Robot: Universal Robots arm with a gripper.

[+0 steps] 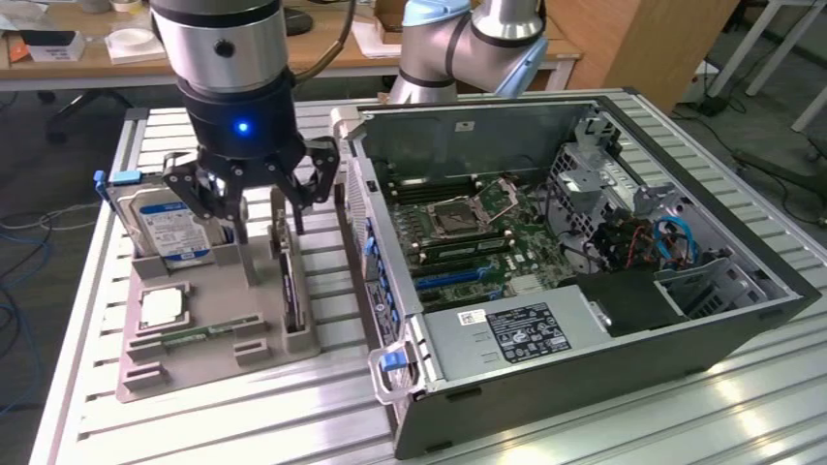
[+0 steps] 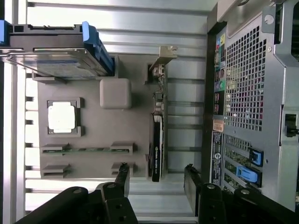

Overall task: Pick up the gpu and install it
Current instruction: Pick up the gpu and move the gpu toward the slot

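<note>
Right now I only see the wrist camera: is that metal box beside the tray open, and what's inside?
Observer: Yes. The computer case lies open side up, its green motherboard exposed.
Visitor: Is anything being held?
Observer: No. The gripper hangs over the grey tray, jaws open, fingertips just above the gpu, apparently not touching.
Visitor: What's that blue-edged thing?
Observer: The hard drive stands upright, showing a blue-and-white label.

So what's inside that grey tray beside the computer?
A hard drive standing upright, a processor chip, a RAM stick, and the gpu on its edge. The gpu's lower edge is hidden in its slot.
</note>
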